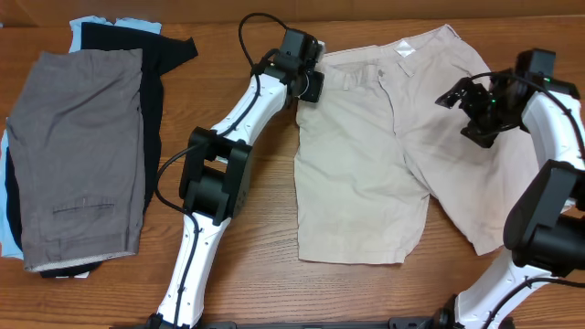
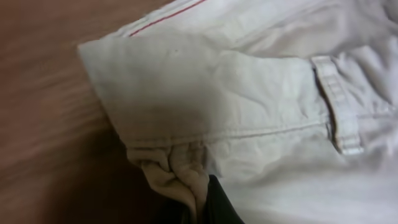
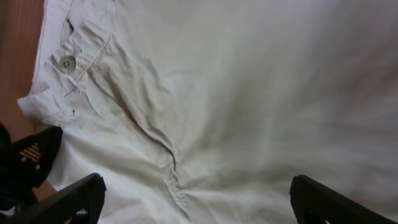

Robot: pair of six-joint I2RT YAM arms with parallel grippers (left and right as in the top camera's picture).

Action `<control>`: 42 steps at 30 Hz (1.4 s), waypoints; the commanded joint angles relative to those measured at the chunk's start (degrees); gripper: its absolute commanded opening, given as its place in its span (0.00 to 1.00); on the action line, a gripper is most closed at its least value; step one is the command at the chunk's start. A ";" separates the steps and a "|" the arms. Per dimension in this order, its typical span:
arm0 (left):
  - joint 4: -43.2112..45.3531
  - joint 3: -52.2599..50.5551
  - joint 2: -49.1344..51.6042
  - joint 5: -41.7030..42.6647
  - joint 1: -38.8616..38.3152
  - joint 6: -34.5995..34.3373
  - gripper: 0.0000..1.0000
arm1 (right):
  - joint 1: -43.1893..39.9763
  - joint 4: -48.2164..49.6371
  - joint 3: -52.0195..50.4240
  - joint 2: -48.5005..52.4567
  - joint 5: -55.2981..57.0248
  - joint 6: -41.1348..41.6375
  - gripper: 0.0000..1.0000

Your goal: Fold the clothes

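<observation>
Light beige khaki shorts [image 1: 384,155] lie spread flat on the table, waistband toward the far edge. My left gripper [image 1: 306,78] is shut on the left waistband corner; the left wrist view shows the bunched cloth [image 2: 180,177] pinched between its fingers [image 2: 202,205]. My right gripper [image 1: 471,100] hovers above the right side of the shorts, open and empty. The right wrist view shows its fingers [image 3: 196,199] wide apart over the beige cloth [image 3: 236,93], with a waistband button [image 3: 66,62] at upper left.
A stack of folded clothes lies at far left: grey shorts [image 1: 78,155] on top, black [image 1: 164,55] and light-blue [image 1: 96,23] pieces beneath. The wooden table [image 1: 265,265] shows between the stack and the shorts.
</observation>
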 commanded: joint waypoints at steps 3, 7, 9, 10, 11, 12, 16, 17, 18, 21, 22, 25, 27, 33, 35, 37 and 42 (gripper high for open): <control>-18.84 5.35 -0.20 -15.96 8.02 -12.28 0.04 | 4.37 -0.17 1.16 -1.64 4.55 -1.18 0.98; -37.42 9.14 -0.31 -18.08 13.49 -13.38 0.04 | 7.39 -0.15 1.16 -1.64 6.23 -1.16 0.98; -44.87 9.14 -0.31 -17.29 15.87 -13.40 0.04 | 8.66 -0.24 1.16 -1.62 6.62 -1.11 0.97; -48.52 9.05 -0.28 -15.89 16.98 -13.40 0.04 | 9.25 -0.37 1.16 -1.62 7.02 -0.94 0.97; -51.47 8.81 -0.28 -14.27 17.99 -13.40 0.04 | 9.94 -0.61 1.16 -1.62 7.56 -0.68 0.97; -54.73 8.37 -0.28 -12.66 18.97 -13.38 0.04 | 10.47 -0.72 1.14 -1.62 7.67 -0.70 0.97; -61.40 8.24 -0.28 -13.66 20.35 -11.96 0.04 | 12.13 -1.53 1.14 -1.62 7.63 -0.48 0.97; -61.42 8.26 -0.28 -14.36 20.33 -11.43 0.04 | 12.37 -1.75 1.16 -1.62 7.63 -0.48 0.97; -61.40 8.26 -0.28 -14.60 20.33 -10.56 0.06 | 12.57 -2.16 1.16 -1.62 7.61 -0.48 0.97; -61.40 8.35 -0.28 -15.45 19.96 -9.66 0.19 | 12.72 -3.13 1.16 -1.62 7.48 -0.50 0.99; -61.42 8.94 -0.31 -16.22 19.78 -9.66 0.20 | 12.70 -3.67 1.16 -1.62 7.41 -0.50 0.99; -61.42 11.82 -0.52 -18.36 19.32 -9.57 0.18 | 12.70 -6.12 1.16 -1.62 7.41 -0.52 1.00; -61.42 13.90 -1.53 -18.53 18.99 -8.94 0.20 | 12.72 -7.89 1.16 -1.62 7.43 -0.61 1.00; -61.40 22.18 -8.39 -18.56 18.45 -8.15 0.66 | 13.68 -12.55 1.14 -1.62 7.61 -1.42 1.00; -61.37 24.68 -11.17 -18.56 18.45 -7.72 0.80 | 14.14 -13.29 1.14 -1.62 7.89 -1.42 1.00; -61.37 26.45 -14.32 -18.51 18.45 -7.72 0.84 | 14.71 -13.81 1.09 -1.62 8.48 -1.42 1.00; -59.74 27.45 -23.76 -17.05 18.43 -7.74 0.85 | 17.49 -14.40 -1.05 -1.29 11.56 -1.36 1.00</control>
